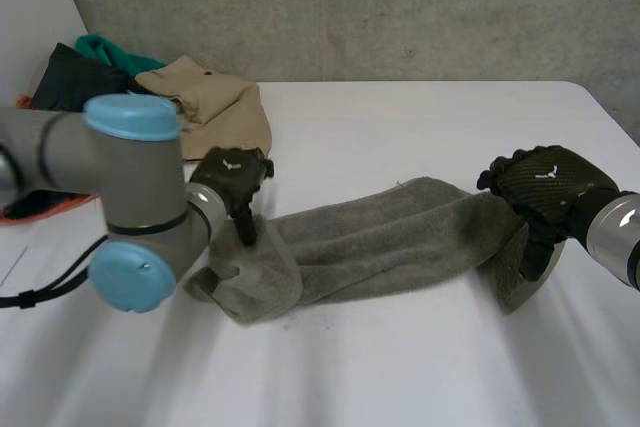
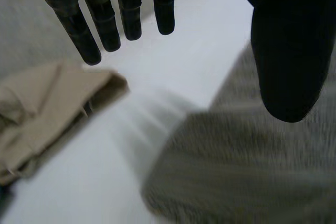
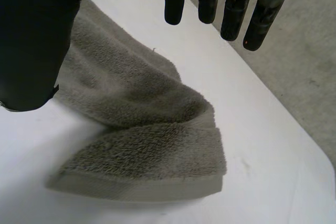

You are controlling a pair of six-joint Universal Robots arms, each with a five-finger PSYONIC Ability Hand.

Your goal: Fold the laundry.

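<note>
The left robot hand (image 1: 235, 179) and right robot hand (image 1: 545, 185) are both open, one at each end of the grey terry towel (image 1: 380, 242) — gripping nothing. It lies bunched lengthwise on the white bench (image 1: 420, 367), with no neat fold yet — a tan cloth heap (image 1: 215, 107) waits beyond.

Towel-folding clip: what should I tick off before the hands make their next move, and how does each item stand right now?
1. Left hand free of cloth: ok. Its fingers are straight, with the thumb over one end of the grey towel, not pinching.
2. Right hand free of cloth: ok. Its fingers are straight above the towel's other end.
3. Towel spread flat: not ok. It is bunched into a long strip, with both ends crumpled.
4. Beige garment apart from the towel: ok.
5. Left thumb touching the towel: cannot tell.
</note>
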